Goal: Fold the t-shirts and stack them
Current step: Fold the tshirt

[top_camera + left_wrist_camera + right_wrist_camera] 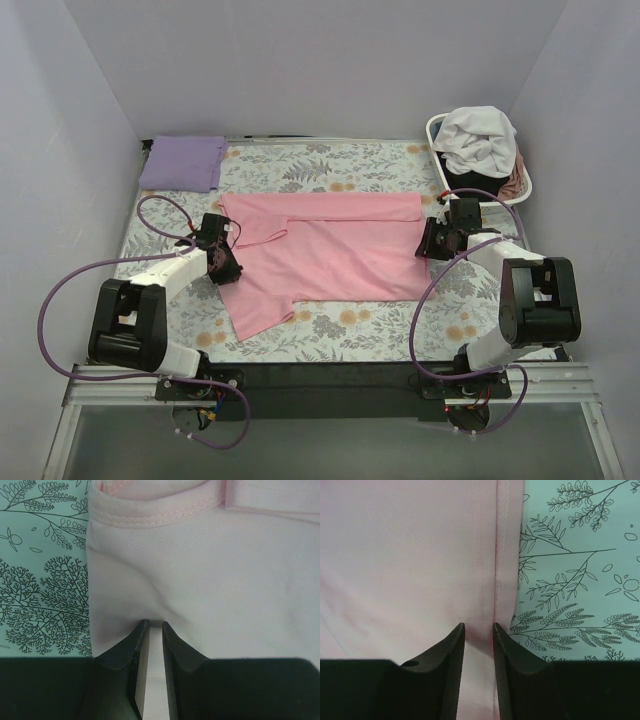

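Note:
A light pink t-shirt (330, 250) lies spread across the middle of the floral table cover (380, 325), its far edge folded over and one sleeve sticking out at the near left. My left gripper (226, 262) is at its left edge; in the left wrist view the fingers (155, 624) are nearly closed, pinching puckered pink cloth (210, 570). My right gripper (428, 241) is at the shirt's right edge; in the right wrist view it (479, 626) is part open around the hemmed pink edge (400, 555). A folded lavender t-shirt (182, 162) lies at the far left corner.
A white slatted basket (437, 128) stands at the far right corner, holding a white t-shirt (480, 140) over dark and dusty pink cloth (513, 186). Grey walls close in the table on three sides. Purple cables loop beside both arms.

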You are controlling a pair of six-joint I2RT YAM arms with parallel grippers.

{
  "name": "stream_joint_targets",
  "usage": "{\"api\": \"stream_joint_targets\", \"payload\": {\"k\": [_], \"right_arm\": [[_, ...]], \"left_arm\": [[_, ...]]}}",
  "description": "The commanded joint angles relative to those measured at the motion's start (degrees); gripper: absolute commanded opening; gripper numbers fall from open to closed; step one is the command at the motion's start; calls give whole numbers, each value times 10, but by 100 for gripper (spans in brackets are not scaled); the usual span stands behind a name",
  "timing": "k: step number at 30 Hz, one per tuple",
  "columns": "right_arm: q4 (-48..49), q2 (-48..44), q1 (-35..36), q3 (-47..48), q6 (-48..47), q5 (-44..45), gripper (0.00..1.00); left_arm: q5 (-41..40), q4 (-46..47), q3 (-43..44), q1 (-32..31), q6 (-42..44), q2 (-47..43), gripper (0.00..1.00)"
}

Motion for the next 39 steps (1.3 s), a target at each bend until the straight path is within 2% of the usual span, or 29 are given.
{"api": "stream_joint_targets", "payload": {"k": [1, 7, 10, 17, 19, 20, 22, 24, 26, 34, 39], "right_arm": [[16, -3, -1, 2, 10, -4, 37], [18, 1, -1, -6, 8, 6, 39], [21, 5, -1, -6, 4, -20, 35], [20, -4, -1, -4, 2, -40, 16], [20, -6, -1, -4, 1, -33, 11], [19, -9, -1, -5, 1, -18, 4], [19, -16, -1, -6, -2, 3, 1], [17, -24, -2, -3, -10, 39, 1], [14, -27, -5, 3, -17, 66, 1], [6, 2, -6, 31, -39, 80, 2], [-7, 9, -6, 31, -42, 70, 18]], "left_arm": [[-20, -6, 3, 4, 7, 2, 16], [-19, -6, 3, 4, 7, 2, 16], [-19, -6, 3, 4, 7, 2, 15], [-21, -6, 3, 4, 6, 2, 15], [-22, -6, 3, 4, 7, 2, 15], [-23, -6, 3, 4, 7, 1, 15], [-24, -6, 2, 4, 5, 0, 15], [-25, -7, 3, 4, 6, 1, 15], [-24, -8, 3, 4, 5, 3, 9], [-25, -9, 5, 4, 4, 10, 7], [-22, -12, 5, 4, 4, 9, 7]]}}
